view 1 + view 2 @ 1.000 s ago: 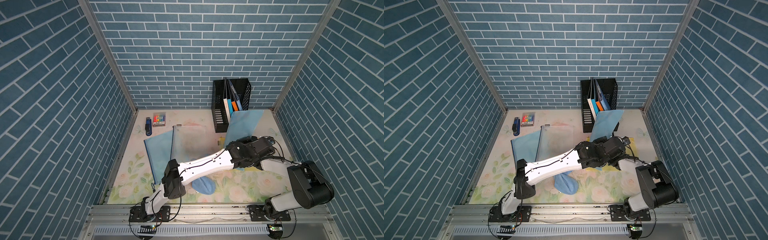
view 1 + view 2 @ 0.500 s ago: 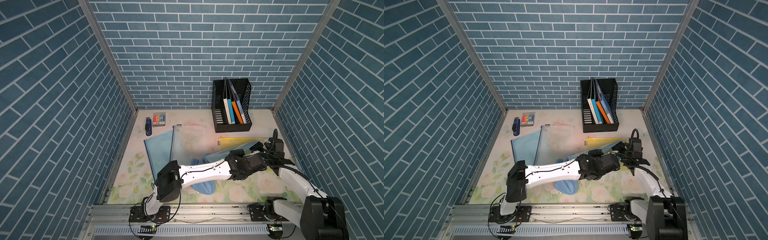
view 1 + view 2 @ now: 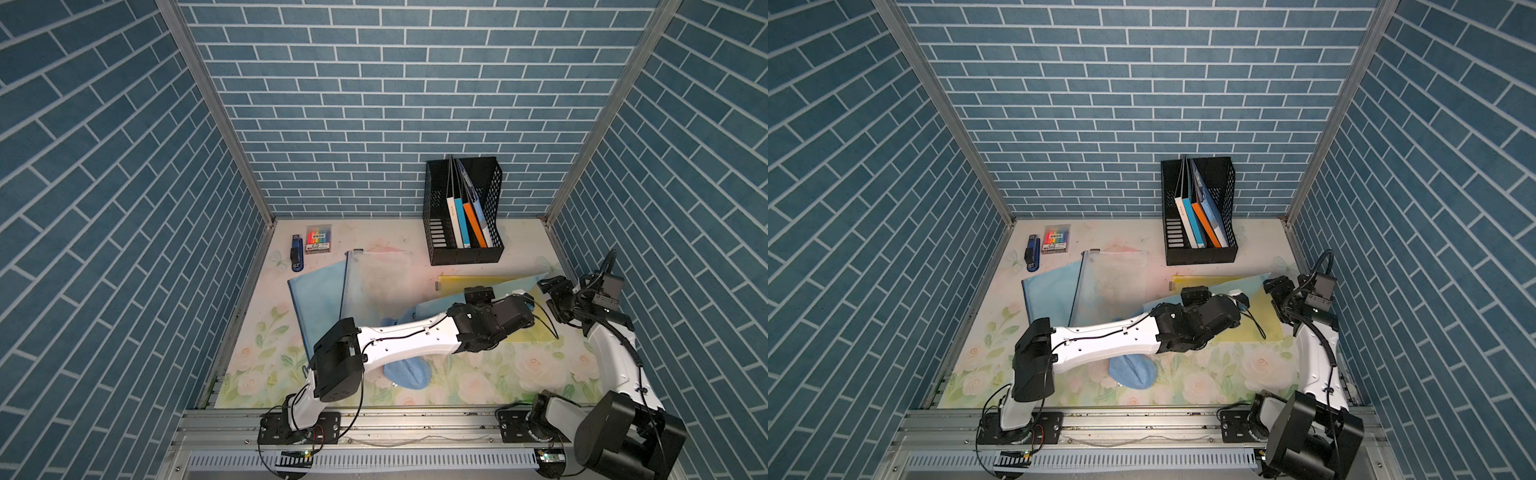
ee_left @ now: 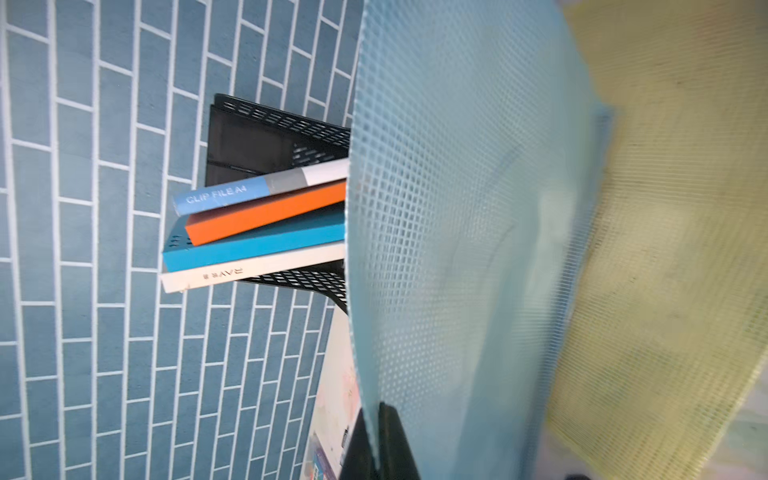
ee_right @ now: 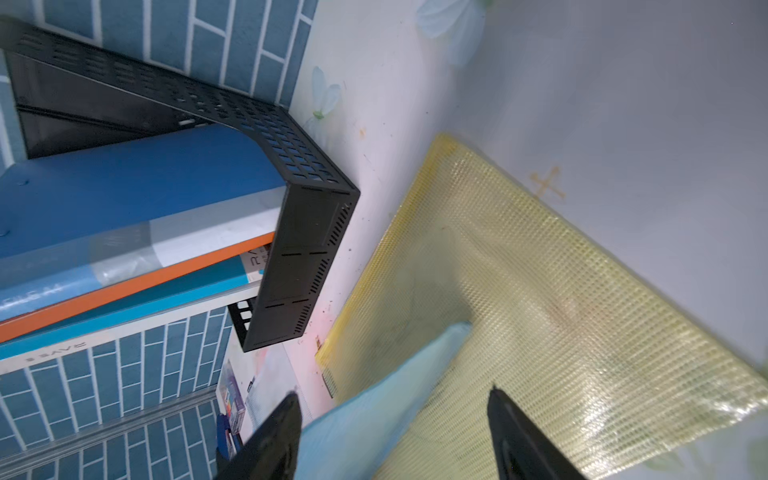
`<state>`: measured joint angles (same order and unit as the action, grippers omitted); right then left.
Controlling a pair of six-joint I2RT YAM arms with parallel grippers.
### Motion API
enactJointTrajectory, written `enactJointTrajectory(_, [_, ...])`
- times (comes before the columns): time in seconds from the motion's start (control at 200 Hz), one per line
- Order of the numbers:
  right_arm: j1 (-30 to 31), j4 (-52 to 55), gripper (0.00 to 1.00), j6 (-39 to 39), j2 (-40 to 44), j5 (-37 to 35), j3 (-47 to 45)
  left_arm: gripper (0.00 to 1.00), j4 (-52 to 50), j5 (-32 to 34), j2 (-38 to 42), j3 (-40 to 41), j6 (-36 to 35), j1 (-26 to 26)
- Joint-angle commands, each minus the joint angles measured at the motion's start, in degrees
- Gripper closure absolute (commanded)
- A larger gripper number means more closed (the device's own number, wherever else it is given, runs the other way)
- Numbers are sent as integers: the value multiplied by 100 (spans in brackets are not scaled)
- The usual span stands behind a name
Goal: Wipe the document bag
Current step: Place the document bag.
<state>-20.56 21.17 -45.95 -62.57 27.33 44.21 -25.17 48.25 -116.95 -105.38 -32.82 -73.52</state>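
While the left gripper pinched an edge of the light blue mesh document bag between tight jaws, that bag slanted over the yellow mesh bag. The right gripper stood with jaws spread, the blue bag's corner between them, unclamped.

1. The left arm had a long white shell, with a chunky black joint housing at one end and a black wrist block at the other.
2. A thin black cable was clipped along that white shell.
3. The right arm matched it, white-shelled with a big black motor drum near its base.
4. A boxy black camera was mounted at its wrist, trailing a looped black lead.
5. The right gripper had two black, tapering fingers.
6. Each arm was bolted to a black base plate on a silver rail.
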Motion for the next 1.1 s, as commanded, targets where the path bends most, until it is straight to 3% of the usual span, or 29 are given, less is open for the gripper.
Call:
enactJointTrajectory(0.0, [-117, 246, 28, 240, 47, 242, 206, 100, 643, 214, -125, -145, -758, 1])
enactJointTrajectory(0.22, [-596, 475, 28, 463, 81, 290, 467, 100, 522, -56, -548, -45, -404, -518])
enactJointTrajectory(0.37, [-651, 402, 28, 443, -56, 385, 589, 100, 579, -97, -520, -94, -407, -339])
enactJointTrajectory(0.691, [-654, 198, 29, 243, 75, 497, 292, 100, 2396, -416, -403, 105, -2474, 415])
enactJointTrajectory(0.896, [-669, 205, 29, 254, 175, 416, 126, 100, 2340, -540, -275, -176, -2617, 397])
enactJointTrajectory(1.096, [-743, 195, 29, 321, 160, 343, 200, 100, 2047, -557, -296, 260, -2063, -184])
